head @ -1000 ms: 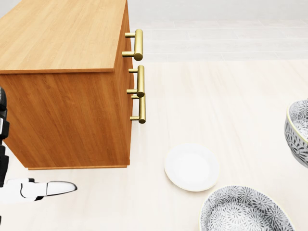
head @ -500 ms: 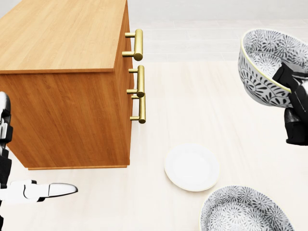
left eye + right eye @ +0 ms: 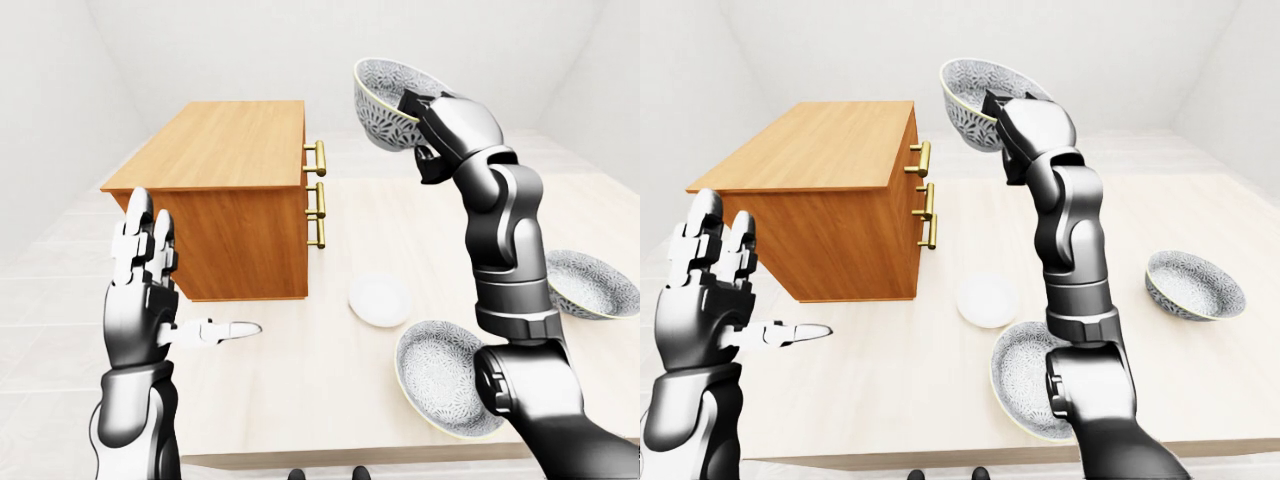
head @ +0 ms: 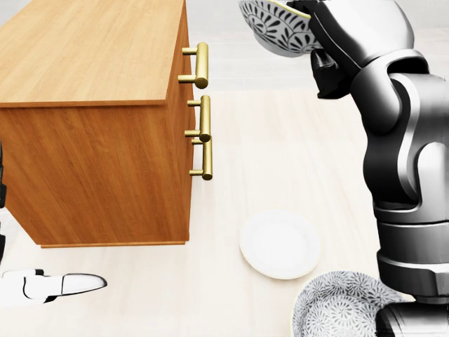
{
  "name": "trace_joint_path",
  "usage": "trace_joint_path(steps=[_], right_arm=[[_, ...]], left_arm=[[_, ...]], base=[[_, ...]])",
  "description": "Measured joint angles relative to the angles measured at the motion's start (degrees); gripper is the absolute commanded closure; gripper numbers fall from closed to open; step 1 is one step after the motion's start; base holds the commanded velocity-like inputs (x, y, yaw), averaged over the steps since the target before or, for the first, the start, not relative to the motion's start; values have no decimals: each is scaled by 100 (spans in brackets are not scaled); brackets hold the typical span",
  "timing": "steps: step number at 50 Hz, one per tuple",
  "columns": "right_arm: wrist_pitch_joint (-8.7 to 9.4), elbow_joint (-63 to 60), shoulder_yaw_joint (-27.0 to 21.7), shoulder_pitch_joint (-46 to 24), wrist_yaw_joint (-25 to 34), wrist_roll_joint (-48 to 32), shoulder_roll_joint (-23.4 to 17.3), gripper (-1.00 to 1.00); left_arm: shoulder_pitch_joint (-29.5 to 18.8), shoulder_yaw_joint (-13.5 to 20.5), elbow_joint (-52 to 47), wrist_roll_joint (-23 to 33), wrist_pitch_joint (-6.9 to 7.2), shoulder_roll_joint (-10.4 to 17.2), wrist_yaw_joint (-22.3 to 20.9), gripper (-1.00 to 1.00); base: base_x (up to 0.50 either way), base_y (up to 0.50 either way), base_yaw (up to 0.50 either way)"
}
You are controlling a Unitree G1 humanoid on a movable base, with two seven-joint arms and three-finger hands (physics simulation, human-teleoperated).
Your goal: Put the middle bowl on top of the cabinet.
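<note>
High in the left-eye view, my right hand (image 3: 422, 112) is shut on the rim of a grey patterned bowl (image 3: 380, 95). The bowl is tilted, its opening facing up and right. It hangs in the air just right of the wooden cabinet (image 3: 235, 150), above the level of the cabinet's flat top and apart from it. The cabinet stands on the table (image 3: 300, 400) with brass handles (image 3: 319, 195) on its right face. My left hand (image 3: 150, 275) is raised with open fingers at the lower left, below the cabinet, holding nothing.
A small white plate (image 3: 380, 300) lies on the table right of the cabinet. One patterned bowl (image 3: 440, 375) sits near the table's bottom edge, partly behind my right arm. Another patterned bowl (image 3: 1193, 283) sits at the far right.
My right arm has swung the bowl up and to the left, from the head view's right edge to high beside the cabinet's handles. The left hand has barely moved.
</note>
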Motion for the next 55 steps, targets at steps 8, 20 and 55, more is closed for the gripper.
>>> trace_joint_path(steps=[8,20,55], right_arm=[[0,1141,246,-1137,-159,44,239,100],[0,3004,449,-2637,-643,200,559,100],[0,6000,887,-4389,-1929,366,1734,100]], left_arm=[[127,11,-160,23,0,-43,-52,-100],[341,124,-319,8,0,-118,-178,-100],[914,716,-226,-131,0,-368,-707,-100]], base=[[0,0,0],[0,0,0],[0,0,0]])
